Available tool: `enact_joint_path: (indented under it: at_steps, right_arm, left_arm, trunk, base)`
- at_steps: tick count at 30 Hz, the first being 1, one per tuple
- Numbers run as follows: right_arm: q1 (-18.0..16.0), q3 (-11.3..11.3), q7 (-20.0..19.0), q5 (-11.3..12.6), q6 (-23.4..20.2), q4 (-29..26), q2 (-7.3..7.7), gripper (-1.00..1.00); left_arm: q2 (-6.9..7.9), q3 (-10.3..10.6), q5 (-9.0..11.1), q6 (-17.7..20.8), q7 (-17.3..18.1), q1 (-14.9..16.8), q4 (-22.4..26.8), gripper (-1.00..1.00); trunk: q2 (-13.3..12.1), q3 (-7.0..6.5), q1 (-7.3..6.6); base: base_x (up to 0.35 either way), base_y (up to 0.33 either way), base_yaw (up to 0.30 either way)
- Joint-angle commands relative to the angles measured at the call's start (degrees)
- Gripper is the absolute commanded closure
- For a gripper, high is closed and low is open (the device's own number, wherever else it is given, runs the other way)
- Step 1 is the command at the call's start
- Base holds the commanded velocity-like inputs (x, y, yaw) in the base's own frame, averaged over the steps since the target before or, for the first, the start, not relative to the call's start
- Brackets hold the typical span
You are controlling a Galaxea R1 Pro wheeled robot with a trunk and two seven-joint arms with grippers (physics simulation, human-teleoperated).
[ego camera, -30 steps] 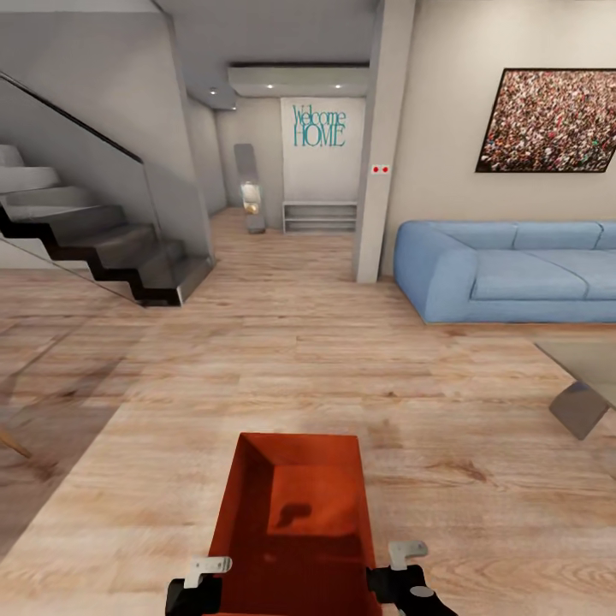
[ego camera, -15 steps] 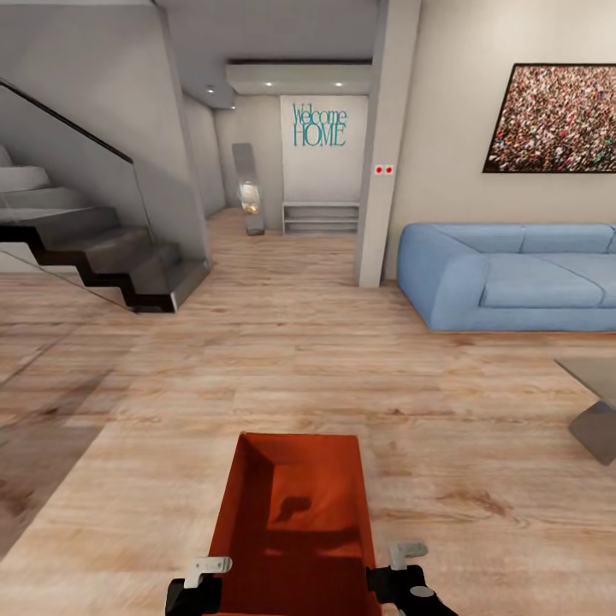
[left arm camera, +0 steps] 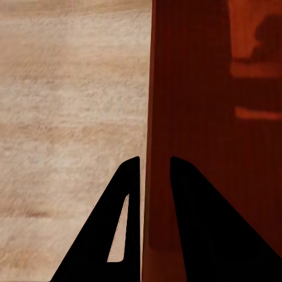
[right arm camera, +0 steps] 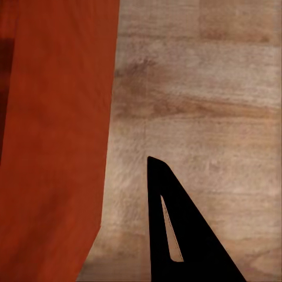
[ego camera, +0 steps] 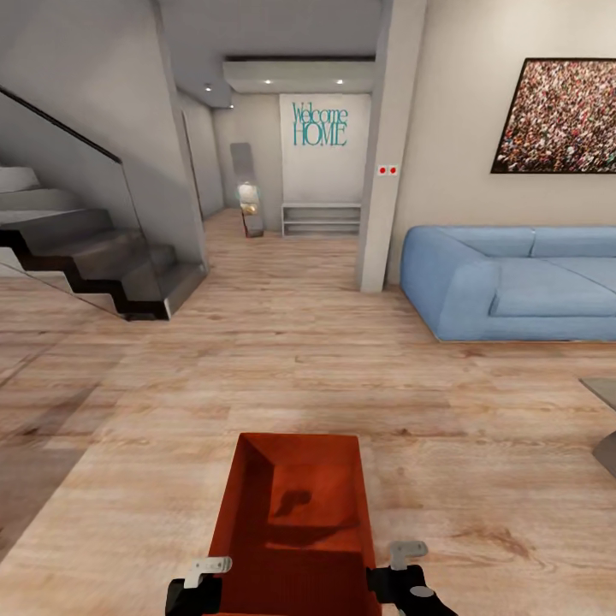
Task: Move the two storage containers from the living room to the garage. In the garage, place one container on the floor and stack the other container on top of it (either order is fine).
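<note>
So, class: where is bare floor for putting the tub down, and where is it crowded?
Bare planks stretch between the staircase and blue sofa, ahead of the storage container. It is tighter by the sofa and grey table.

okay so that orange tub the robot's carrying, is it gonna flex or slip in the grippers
The storage container looks like stiff plastic, empty, so probably light. It is long, carried at its near end, so it could sag or swing. The left gripper straddles one thin wall; those smooth, flared walls might slip.
</note>
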State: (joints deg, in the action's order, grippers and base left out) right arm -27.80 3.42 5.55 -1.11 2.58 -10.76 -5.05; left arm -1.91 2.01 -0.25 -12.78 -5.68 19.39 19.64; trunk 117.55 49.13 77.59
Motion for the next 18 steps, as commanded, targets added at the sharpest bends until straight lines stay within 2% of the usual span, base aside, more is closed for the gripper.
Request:
enact_joint_path:
  at_steps: [1,14,18]
  right_arm:
    - [-0.06,-0.01,0.69,-0.37,0.15,0.04,0.04,1.00]
    - [-0.06,0.65,0.69,-0.32,0.15,0.04,0.04,1.00]
    - [-0.06,0.83,0.69,-0.32,0.15,0.04,0.04,1.00]
  left_arm:
    - [0.07,-0.34,0.16,-0.22,-1.00,0.05,-0.04,1.00]
    - [0.07,-0.34,0.16,-0.22,-1.00,0.04,-0.04,1.00]
    - [0.07,-0.34,0.16,-0.22,-1.00,0.04,-0.04,1.00]
  trunk:
    - [0.02,0.05,0.03]
    - [0.02,0.05,0.03]
    - [0.02,0.08,0.03]
  base:
    - [0.344,0.000,0.000]
    - [0.344,0.000,0.002]
    - [0.344,0.000,0.113]
